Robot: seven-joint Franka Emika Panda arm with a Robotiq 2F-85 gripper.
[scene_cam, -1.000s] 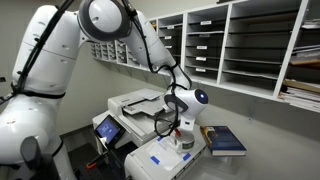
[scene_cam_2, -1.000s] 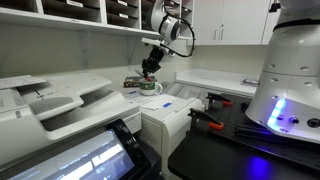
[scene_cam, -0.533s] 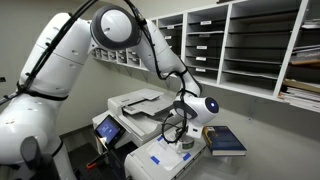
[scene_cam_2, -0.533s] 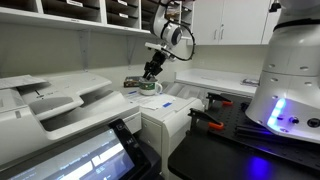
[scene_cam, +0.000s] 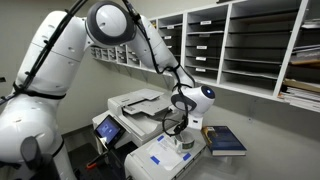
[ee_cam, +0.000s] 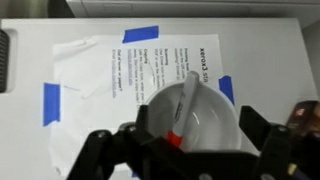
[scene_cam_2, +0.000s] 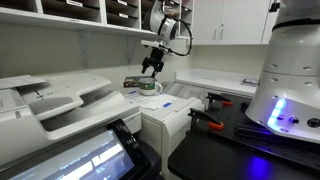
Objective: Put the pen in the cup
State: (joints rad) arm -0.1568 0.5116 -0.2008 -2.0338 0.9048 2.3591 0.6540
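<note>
Gripper (ee_cam: 198, 140) hovers just above the cup (ee_cam: 212, 112), your fingers spread wide, gripping nothing. Pen (ee_cam: 185, 100) leans inside the cup. Cup sits on a taped paper sheet (ee_cam: 90, 70); blue book (scene_cam: 226, 140) lies beside the cup.

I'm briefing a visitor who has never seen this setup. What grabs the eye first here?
The big white robot arm fills an exterior view, its gripper hanging open just above the cup. In the wrist view, the pen leans inside that cup, which stands on a printed sheet held down by blue tape.
</note>
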